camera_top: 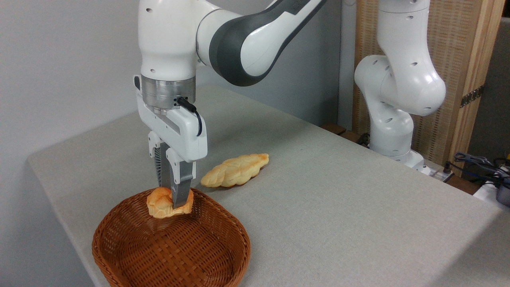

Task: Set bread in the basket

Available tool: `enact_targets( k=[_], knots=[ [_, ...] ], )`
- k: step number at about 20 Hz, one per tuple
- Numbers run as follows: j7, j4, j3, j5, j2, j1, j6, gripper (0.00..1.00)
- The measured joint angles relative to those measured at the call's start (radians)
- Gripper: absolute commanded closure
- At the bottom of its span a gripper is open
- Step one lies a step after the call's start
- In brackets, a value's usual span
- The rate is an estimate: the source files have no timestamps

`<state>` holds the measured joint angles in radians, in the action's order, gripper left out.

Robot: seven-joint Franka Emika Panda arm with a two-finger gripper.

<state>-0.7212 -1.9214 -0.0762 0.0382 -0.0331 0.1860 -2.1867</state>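
Your gripper point(172, 201) is releasing the bun point(161, 205) over the basket point(223, 223) (loaf point(235, 170) at two o'clock).

Bright, even, diffuse light, soft faint shadow under the loaf point(235, 170) on the table point(338, 207), deeper shade inside the basket point(171, 247), mild sheen on the arm point(247, 36) above it, sharp focus near the basket, slight softness at far right.
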Motion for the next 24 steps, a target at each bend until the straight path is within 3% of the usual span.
enact_targets(
  k=[14, 24],
  knots=[
    [0.024, 0.01, 0.0, 0.002, 0.021, 0.0, 0.005, 0.0],
    [0.075, 0.039, 0.006, 0.001, 0.138, 0.006, 0.316, 0.0]
  ],
)
